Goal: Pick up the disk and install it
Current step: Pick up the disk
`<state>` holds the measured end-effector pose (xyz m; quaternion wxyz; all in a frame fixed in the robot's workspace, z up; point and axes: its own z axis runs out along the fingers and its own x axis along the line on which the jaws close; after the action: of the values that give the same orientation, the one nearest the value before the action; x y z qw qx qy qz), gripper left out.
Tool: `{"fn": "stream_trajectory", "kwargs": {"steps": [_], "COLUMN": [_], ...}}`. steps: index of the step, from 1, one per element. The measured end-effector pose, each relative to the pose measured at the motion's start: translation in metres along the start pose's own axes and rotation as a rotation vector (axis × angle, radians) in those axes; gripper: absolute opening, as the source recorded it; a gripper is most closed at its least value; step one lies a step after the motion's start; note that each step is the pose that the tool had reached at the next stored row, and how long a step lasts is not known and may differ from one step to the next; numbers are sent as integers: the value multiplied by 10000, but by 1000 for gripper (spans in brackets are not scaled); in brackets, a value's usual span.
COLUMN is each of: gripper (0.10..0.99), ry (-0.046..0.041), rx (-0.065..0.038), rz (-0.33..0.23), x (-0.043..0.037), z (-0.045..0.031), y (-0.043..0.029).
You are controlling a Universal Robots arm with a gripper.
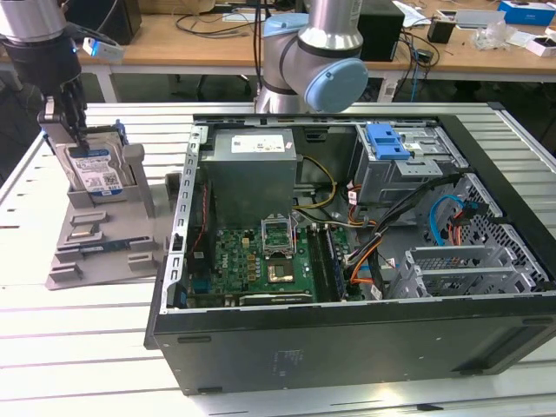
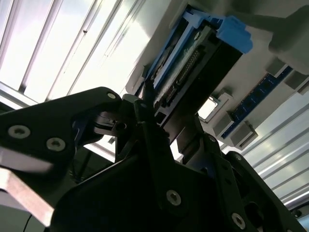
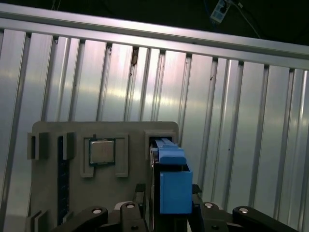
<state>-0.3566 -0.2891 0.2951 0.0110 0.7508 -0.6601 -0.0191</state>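
Over the grey stand [image 1: 95, 252], the gripper [image 1: 76, 130] sits on the top edge of the disk [image 1: 95, 169]. Its fingers [image 3: 140, 195] are open wider than the disk's thickness and not yet pressed against its two faces. The disk stands on edge in a slot of the stand, between the posts. A square chip [image 3: 102, 151] lies in a pocket of the stand just beside that slot. The open computer case [image 1: 347, 365] lies near the stand, to the exterior view's right, both on the ribbed metal table [image 1: 87, 347].

One disk [image 1: 95, 169], one grey stand [image 1: 87, 252] and one gripper [image 1: 71, 137] sit at the exterior view's left; one open computer case [image 1: 347, 356] sits at its right. The case holds one power supply [image 1: 252, 165], one motherboard [image 1: 252, 261] and one drive cage [image 1: 417, 174].
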Motion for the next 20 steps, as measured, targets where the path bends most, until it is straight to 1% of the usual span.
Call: {"fn": "stream_trajectory", "kwargs": {"steps": [2, 6, 7, 8, 9, 17, 19, 20], "gripper": [451, 451, 435, 373, 365, 365, 365, 365], "ry": [1, 2, 1, 2, 2, 2, 1, 1], "rx": [3, 1, 0, 1, 1, 1, 0, 0], "rz": [-31, -34, -33, -34, -34, -34, -33, -33], "x": [-1, -2, -2, -2, -2, -3, -3, -4], "z": [16, 16, 16, 17, 17, 17, -2, -34], "y": [16, 20, 21, 21, 21, 24, 26, 26]}}
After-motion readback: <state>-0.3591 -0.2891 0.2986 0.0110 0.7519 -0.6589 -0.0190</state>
